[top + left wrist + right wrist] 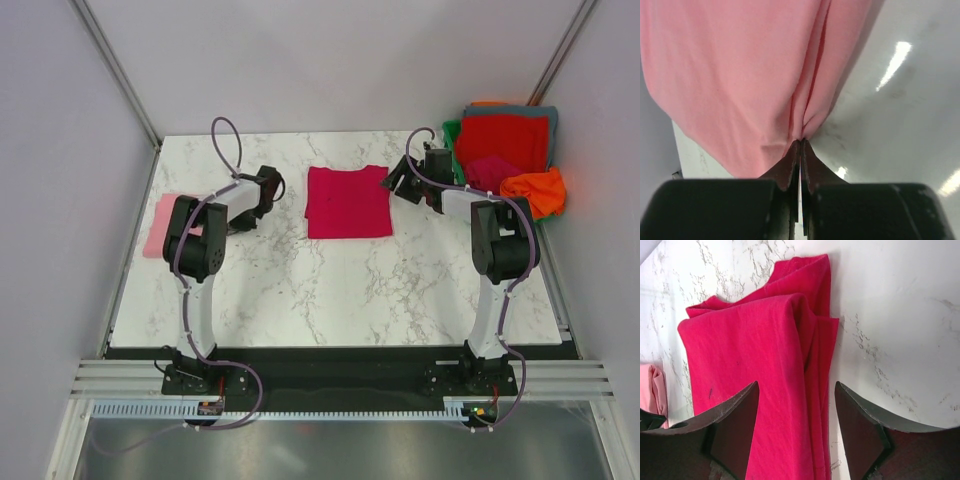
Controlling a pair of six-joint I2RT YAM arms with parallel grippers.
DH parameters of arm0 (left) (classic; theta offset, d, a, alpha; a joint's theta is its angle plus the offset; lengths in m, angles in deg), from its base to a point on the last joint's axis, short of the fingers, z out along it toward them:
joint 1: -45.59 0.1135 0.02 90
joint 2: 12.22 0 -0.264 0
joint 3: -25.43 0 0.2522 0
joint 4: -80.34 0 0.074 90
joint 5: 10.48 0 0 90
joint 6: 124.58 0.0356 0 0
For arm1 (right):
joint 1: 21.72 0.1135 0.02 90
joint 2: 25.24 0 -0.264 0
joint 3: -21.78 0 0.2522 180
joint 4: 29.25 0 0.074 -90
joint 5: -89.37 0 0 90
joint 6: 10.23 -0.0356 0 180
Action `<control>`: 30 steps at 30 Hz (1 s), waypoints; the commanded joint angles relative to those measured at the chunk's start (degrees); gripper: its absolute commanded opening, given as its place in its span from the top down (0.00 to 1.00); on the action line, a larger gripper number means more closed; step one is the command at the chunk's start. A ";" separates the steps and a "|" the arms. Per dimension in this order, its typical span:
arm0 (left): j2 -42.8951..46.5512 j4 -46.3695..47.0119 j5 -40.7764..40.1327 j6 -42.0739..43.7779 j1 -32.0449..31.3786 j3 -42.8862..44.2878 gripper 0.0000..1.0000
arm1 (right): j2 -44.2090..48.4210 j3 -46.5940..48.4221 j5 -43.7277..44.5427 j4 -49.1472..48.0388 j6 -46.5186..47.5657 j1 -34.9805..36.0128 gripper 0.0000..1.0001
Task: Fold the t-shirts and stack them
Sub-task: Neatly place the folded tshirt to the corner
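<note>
Pink t-shirt [740, 75] is pinched at its edge by the clenched left gripper [800, 143].
Right gripper [797, 388] is released, wide over the right edge of the crimson t-shirt [750, 350]; bare table [330, 290] nearer.

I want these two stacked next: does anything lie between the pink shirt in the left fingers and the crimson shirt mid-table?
Nothing visible does. Apart from the left arm itself, only bare table separates the pink shirt from the crimson shirt.
</note>
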 commanded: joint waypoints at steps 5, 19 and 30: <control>4.41 0.16 10.05 -5.05 -7.61 6.90 0.98 | 3.80 -1.17 1.28 0.07 1.25 -0.39 0.30; 11.43 7.88 29.64 -5.94 -9.72 9.90 0.32 | -0.67 2.25 -3.11 -1.07 -0.50 -1.53 0.26; 2.67 27.22 48.46 -9.10 -6.12 11.47 0.19 | -10.78 12.80 -3.39 3.58 -1.21 -1.71 0.37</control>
